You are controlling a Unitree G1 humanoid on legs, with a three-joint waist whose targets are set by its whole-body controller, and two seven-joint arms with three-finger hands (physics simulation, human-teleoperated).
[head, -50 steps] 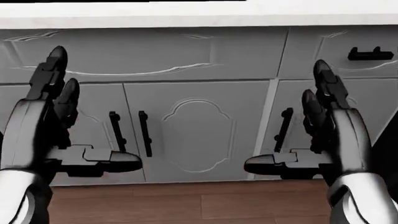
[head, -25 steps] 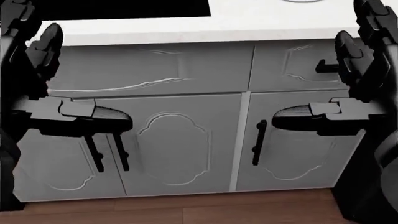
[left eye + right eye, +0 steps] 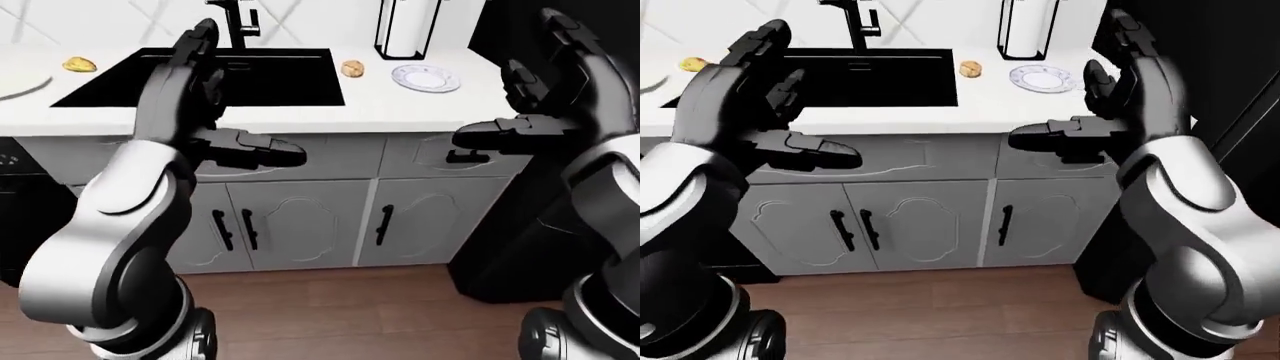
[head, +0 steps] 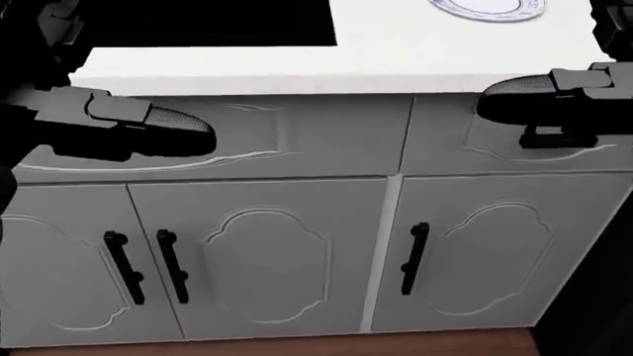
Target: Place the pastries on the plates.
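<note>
A golden pastry (image 3: 352, 69) lies on the white counter just right of the black sink (image 3: 200, 75). A small patterned plate (image 3: 426, 77) sits to its right; its edge also shows at the top of the head view as the plate (image 4: 490, 7). At the far left of the counter lies a second pastry (image 3: 80, 65), near the rim of another plate (image 3: 14, 86). My left hand (image 3: 240, 97) is raised in front of the sink, open and empty. Raised before the counter's right end, my right hand (image 3: 515, 82) is open and empty, short of the plate.
A black faucet (image 3: 235, 22) stands behind the sink, and a paper towel roll (image 3: 405, 26) behind the small plate. Grey cabinet doors (image 4: 267, 259) with black handles run below the counter. A tall black unit (image 3: 600, 45) borders the counter on the right. Wooden floor lies below.
The camera has risen: the cabinets slid down the head view and the counter top and plate edge came in. Both hands lifted higher and stay open.
</note>
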